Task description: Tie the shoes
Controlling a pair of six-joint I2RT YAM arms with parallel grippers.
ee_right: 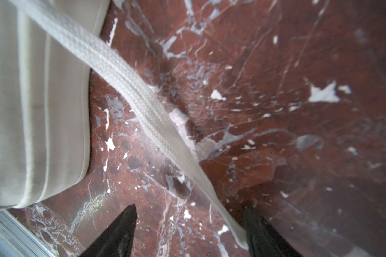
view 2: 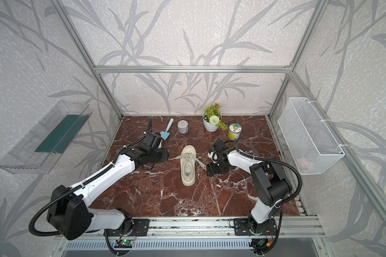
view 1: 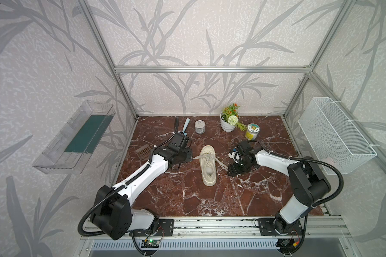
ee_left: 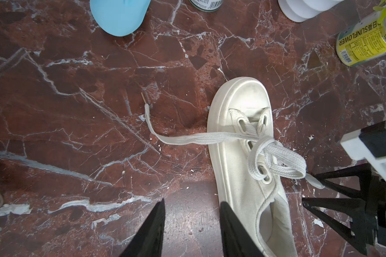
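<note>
Right hand (ee_right: 190, 207): wide, lace (ee_right: 143, 100) between my fingers (ee_right: 120, 231); close low.
Left hand (ee_left: 193, 202): half-open, empty; other lace (ee_left: 165, 139) ahead.

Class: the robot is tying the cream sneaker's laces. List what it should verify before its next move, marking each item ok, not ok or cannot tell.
1. Shoe position: the cream thick-soled sneaker stands on its sole on the red marble tabletop: ok.
2. The right hand is open: ok.
3. The flat cream right lace end runs between its fingers: ok, close to one finger.
4. The left hand is open and empty: ok.
5. The flat cream left lace end lies free on the tabletop: ok.
6. Bow tied: not ok, both ends trail loose.
</note>
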